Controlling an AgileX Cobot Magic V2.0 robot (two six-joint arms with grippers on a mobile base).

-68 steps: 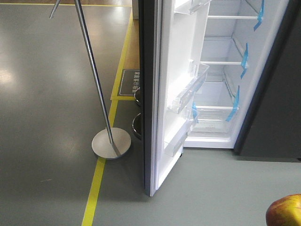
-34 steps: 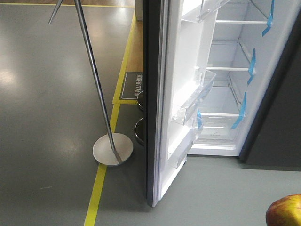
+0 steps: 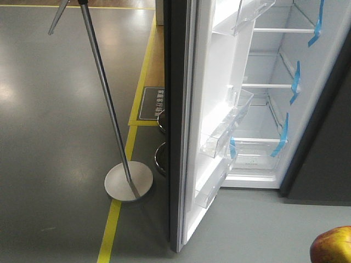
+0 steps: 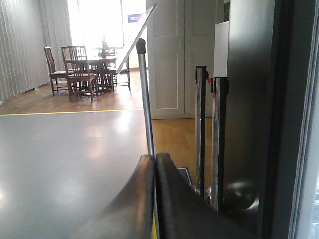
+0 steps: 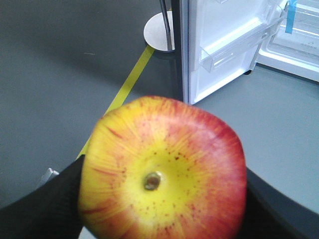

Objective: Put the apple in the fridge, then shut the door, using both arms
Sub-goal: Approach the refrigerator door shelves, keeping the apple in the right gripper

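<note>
Exterior front-facing: fridge stands with door swung wide; apple low at right corner, outside it | Left wrist-mounted: left gripper pressed together, empty | Right wrist-mounted: right gripper clamps apple; placing and door-closing apparently both left to do

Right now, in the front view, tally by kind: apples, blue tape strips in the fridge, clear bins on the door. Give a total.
Apple: 1
Blue tape strips: 4
Clear door bins: 3
Total: 8
</note>
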